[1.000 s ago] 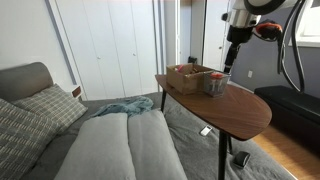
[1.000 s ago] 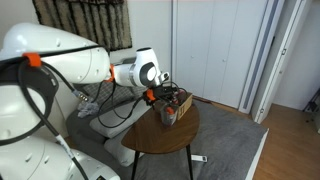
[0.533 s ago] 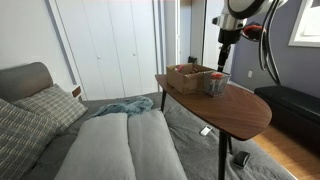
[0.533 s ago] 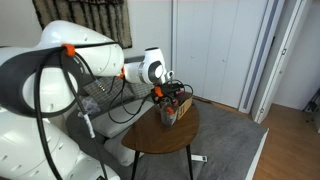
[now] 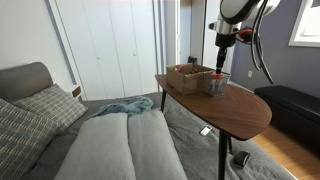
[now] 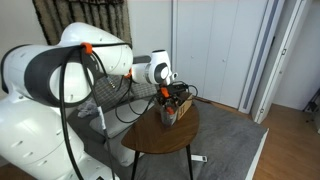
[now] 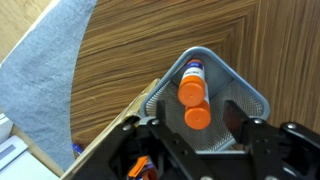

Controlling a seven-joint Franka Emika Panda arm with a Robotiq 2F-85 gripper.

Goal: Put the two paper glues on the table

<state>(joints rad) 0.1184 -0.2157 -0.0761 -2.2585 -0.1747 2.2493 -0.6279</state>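
We see our jaws part open and empty. Directly beneath them, the two paper glues [image 7: 193, 92] stand touching inside the grey mesh cup [image 7: 250, 95] on the wooden surface [image 7: 140, 50].

The cup [image 7: 238, 98] stands on the table [image 7: 130, 60], straight under the gripper [image 7: 199, 130]. In the cup are the two glues, one glue [image 7: 192, 88] just beside the other glue [image 7: 199, 117]. In the wrist view both lie between the jaws, lower than them. In both exterior views the gripper [image 5: 222, 66] [image 6: 170, 97] hangs over the cup [image 5: 216, 84] [image 6: 170, 114]. The box [image 5: 187, 76] is also on the table [image 5: 245, 112], just beside the cup and off to one side of the gripper.
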